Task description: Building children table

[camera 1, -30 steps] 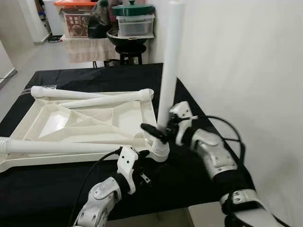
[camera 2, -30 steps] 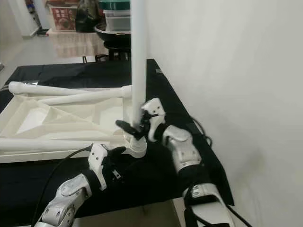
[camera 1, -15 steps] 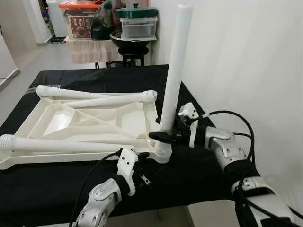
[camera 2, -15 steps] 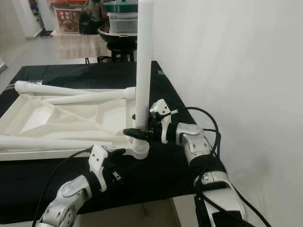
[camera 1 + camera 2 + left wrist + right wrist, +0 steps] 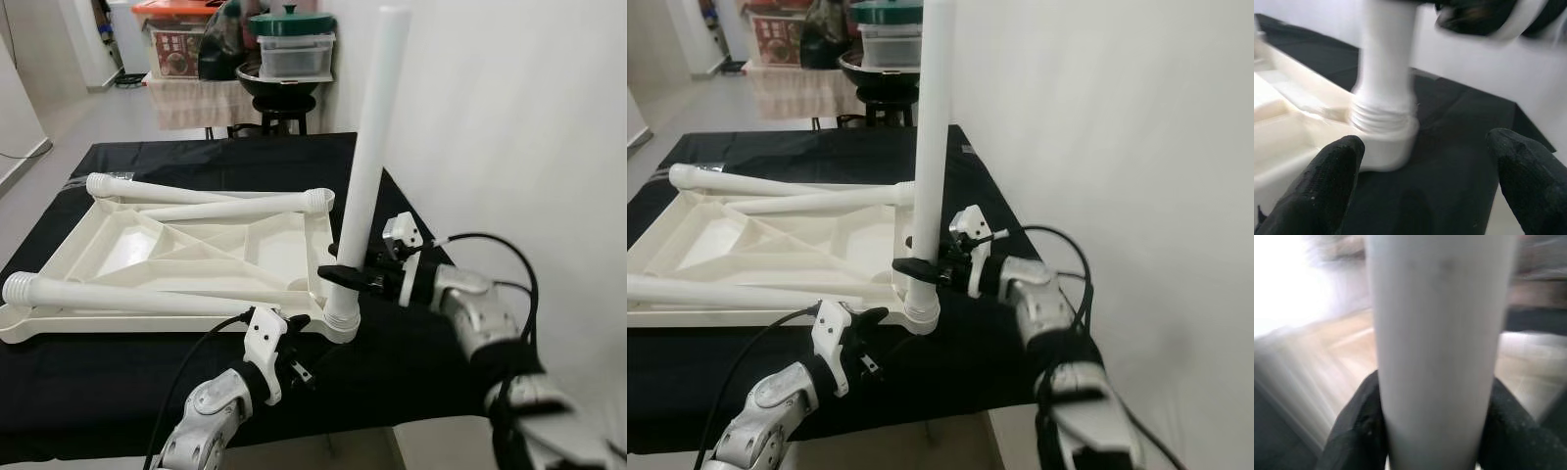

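A bench (image 5: 147, 382) draped in black cloth carries the white plastic tabletop (image 5: 186, 257), which lies upside down with its ribbed underside showing. Every other part sits around that tabletop. Two loose legs (image 5: 201, 201) lie across its far edge, and a third leg (image 5: 118, 297) lies along its near edge. At the tabletop's near right corner an upright leg (image 5: 370, 162) stands in the corner socket (image 5: 338, 318), its threaded base showing just above the collar. The right end effector (image 5: 345, 275) is clamped on this upright leg low down, just above the socket, one black finger on each side of the tube. The left end effector (image 5: 294, 343) hovers just in front of the same corner, its fingers (image 5: 1327, 188) spread apart and holding nothing, near the socket.
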Robot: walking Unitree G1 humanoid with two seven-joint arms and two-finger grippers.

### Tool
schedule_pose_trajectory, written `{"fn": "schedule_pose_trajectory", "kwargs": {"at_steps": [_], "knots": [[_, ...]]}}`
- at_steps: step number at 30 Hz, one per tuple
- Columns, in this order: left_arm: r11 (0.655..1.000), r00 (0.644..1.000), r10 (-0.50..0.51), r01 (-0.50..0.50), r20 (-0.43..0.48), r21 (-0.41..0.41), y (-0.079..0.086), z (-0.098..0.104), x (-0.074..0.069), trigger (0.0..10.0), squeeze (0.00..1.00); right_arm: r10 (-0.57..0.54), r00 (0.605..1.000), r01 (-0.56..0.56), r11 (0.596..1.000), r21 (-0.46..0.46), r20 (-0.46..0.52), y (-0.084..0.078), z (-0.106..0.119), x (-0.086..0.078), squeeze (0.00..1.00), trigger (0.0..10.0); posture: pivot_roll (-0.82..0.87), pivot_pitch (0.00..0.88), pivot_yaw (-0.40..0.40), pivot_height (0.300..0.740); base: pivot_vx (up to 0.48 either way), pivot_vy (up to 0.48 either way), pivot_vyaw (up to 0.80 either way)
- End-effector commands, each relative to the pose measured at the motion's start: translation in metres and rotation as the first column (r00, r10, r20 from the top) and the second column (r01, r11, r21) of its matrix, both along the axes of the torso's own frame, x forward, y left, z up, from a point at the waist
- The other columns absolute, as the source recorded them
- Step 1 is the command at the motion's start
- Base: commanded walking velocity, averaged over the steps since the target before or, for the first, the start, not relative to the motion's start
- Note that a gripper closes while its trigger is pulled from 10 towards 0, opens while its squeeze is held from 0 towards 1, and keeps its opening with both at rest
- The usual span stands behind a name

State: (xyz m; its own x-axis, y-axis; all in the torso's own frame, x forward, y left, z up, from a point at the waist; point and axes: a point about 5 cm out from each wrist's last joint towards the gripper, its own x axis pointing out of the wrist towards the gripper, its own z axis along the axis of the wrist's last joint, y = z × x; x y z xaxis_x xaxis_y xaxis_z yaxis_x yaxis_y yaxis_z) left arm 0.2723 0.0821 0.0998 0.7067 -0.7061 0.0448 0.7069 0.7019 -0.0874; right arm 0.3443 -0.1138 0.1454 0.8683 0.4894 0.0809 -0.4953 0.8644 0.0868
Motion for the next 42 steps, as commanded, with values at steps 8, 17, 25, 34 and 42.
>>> {"fn": "schedule_pose_trajectory", "kwargs": {"at_steps": [8, 17, 25, 34, 42], "knots": [[1.000, 1.000, -0.002, 0.002, 0.001, 0.008, 0.004, 0.001, -0.001, 10.0, 0.00, -0.143, 0.983, 0.120, 0.974, -0.194, -0.113, 0.015, -0.039, -0.024, 0.00, 0.0, 0.03, 0.000, -0.087, 0.740, 0.000, 0.000, 0.00], [1.000, 1.000, 0.004, -0.004, -0.004, 0.005, 0.003, 0.001, 0.001, 10.0, 0.00, -0.096, 0.982, 0.068, 0.982, -0.176, -0.160, 0.025, -0.036, -0.028, 1.00, 10.0, 0.02, 0.000, -0.067, 0.740, 0.000, 0.000, 0.00], [1.000, 1.000, 0.005, -0.005, -0.002, 0.004, 0.002, 0.002, 0.001, 10.0, 0.00, 0.356, 0.932, -0.361, 0.922, -0.138, -0.065, 0.031, -0.001, -0.022, 0.00, 10.0, 0.02, 0.000, -0.070, 0.740, 0.000, 0.000, 0.00], [1.000, 1.000, 0.009, -0.009, 0.001, 0.003, 0.001, 0.002, 0.002, 10.0, 0.00, 0.593, 0.803, -0.587, 0.767, -0.261, -0.061, -0.004, 0.025, -0.005, 0.00, 10.0, 0.04, 0.000, -0.085, 0.740, 0.000, 0.000, 0.00], [1.000, 1.000, 0.007, -0.007, 0.000, 0.004, -0.001, 0.001, 0.001, 10.0, 0.00, 0.649, 0.758, -0.648, 0.741, -0.175, -0.057, -0.016, 0.042, 0.013, 0.00, 0.0, 0.04, 0.000, -0.084, 0.740, 0.000, 0.000, 0.00]]}}
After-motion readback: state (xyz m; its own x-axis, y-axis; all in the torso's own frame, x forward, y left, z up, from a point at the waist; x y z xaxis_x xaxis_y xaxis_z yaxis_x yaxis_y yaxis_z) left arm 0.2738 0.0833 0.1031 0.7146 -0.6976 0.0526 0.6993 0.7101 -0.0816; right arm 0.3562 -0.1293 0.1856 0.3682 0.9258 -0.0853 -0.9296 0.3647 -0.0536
